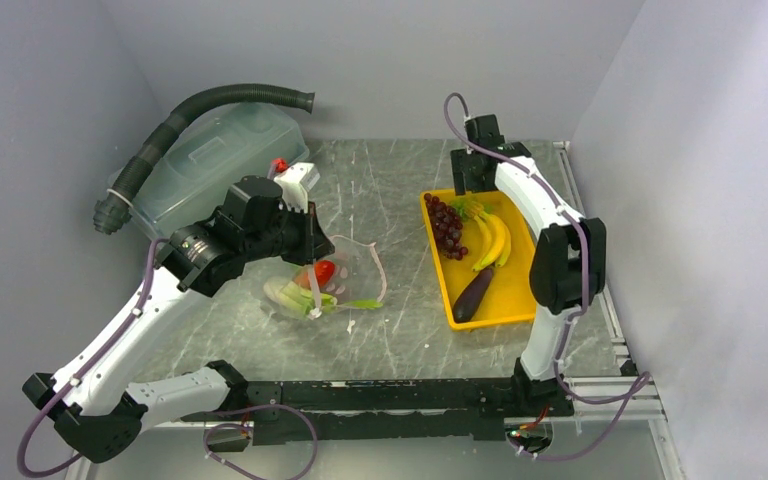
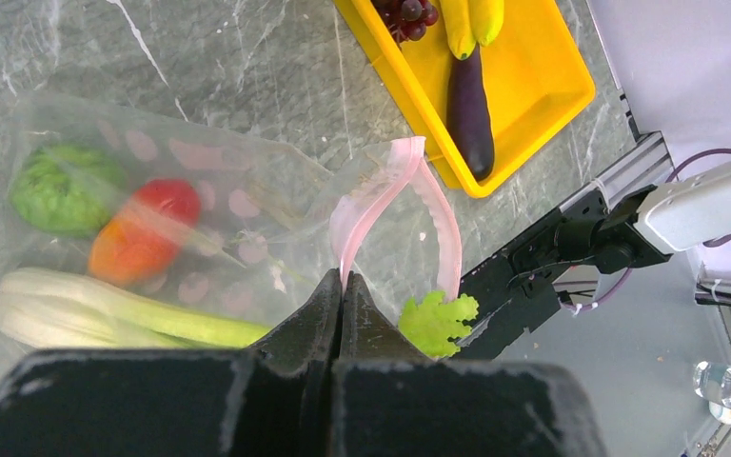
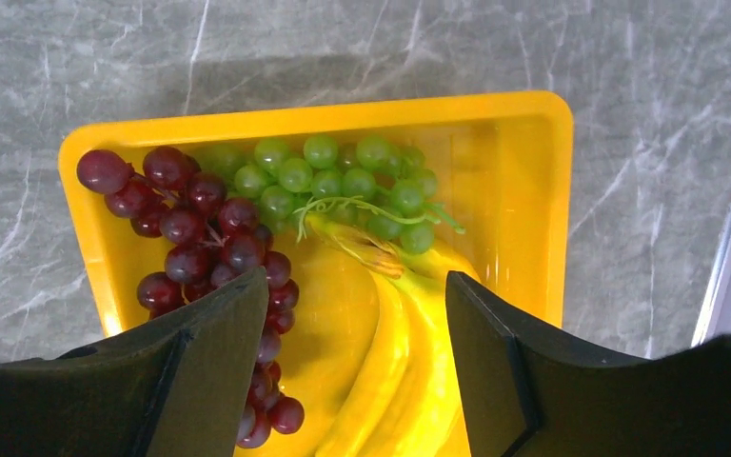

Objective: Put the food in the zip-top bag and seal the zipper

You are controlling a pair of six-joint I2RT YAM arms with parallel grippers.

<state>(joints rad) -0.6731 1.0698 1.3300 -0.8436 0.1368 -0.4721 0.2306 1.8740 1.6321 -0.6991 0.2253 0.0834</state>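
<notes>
Where the yellow tray point(image 1: 438, 262) lies close to the table's point(image 1: 390, 190) right-hand rail, bare marble stays open between it and the zip-top bag point(image 1: 360, 262) at centre; a lidded tub point(image 1: 210, 160) and a dark hose point(image 1: 190, 115) crowd the far left corner. The left gripper point(image 2: 341, 286) is pinched tight on the zipper point(image 2: 381, 186), which curls upward in a loop; its black fingers hide the bag's near edge. Through the cloudy film a round green vegetable point(image 2: 62, 190), a red-orange pepper point(image 2: 143, 228) and celery point(image 2: 105, 319) show softly; whether the leafy greens point(image 2: 438, 322) lie inside the mouth or just outside it is unclear. The right gripper point(image 3: 354, 286) hangs over the tray's far end, jaws apart, either side of the bananas point(image 3: 390, 362); whether it touches them I cannot tell. Dark purple grapes point(image 3: 190, 228) and green grapes point(image 3: 343, 176) lie beside the bananas; the eggplant point(image 2: 468, 109) lies at the tray's near end.
</notes>
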